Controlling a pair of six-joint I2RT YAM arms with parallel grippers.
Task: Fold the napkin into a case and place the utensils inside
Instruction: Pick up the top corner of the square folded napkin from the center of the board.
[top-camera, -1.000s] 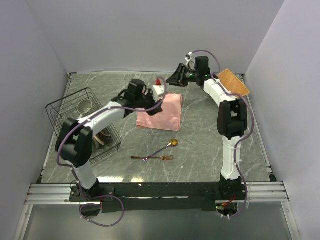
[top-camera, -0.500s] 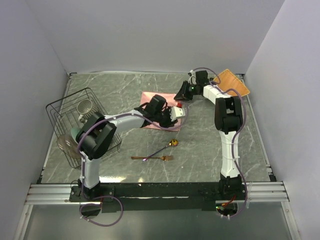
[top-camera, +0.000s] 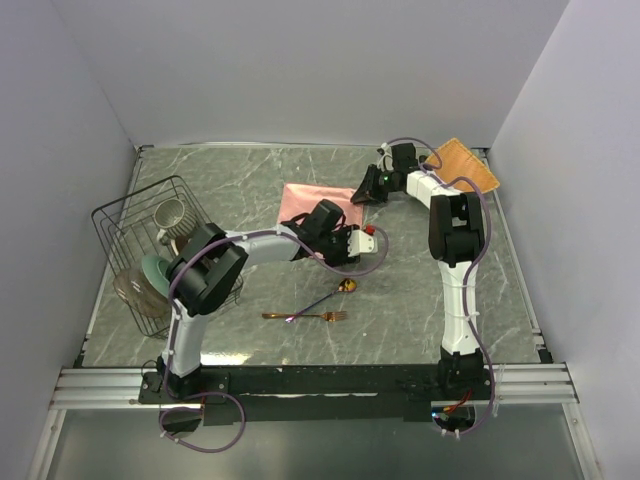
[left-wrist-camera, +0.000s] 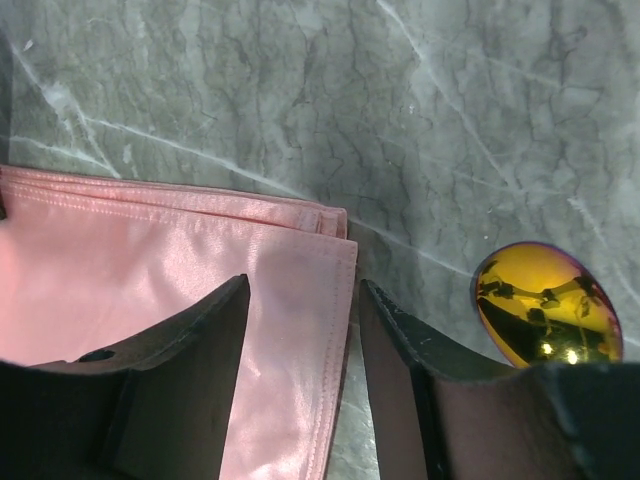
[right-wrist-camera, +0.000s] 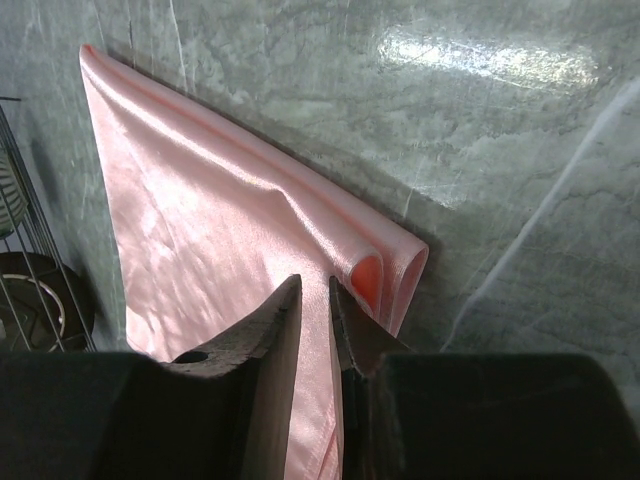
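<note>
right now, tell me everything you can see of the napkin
The napkin is shiny salmon-pink cloth, folded into flat layers on the table. Stacked hems show at one edge, a rounded fold at another. The right gripper pinches one folded corner; the open left gripper straddles the edge near the spoon.

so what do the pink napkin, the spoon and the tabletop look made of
Napkin: thin satiny cloth, by its sheen and soft folds. Spoon: polished gold-toned metal, mirror reflections in its bowl. Tabletop: grey veined marble look; real stone or print, cannot tell.
</note>
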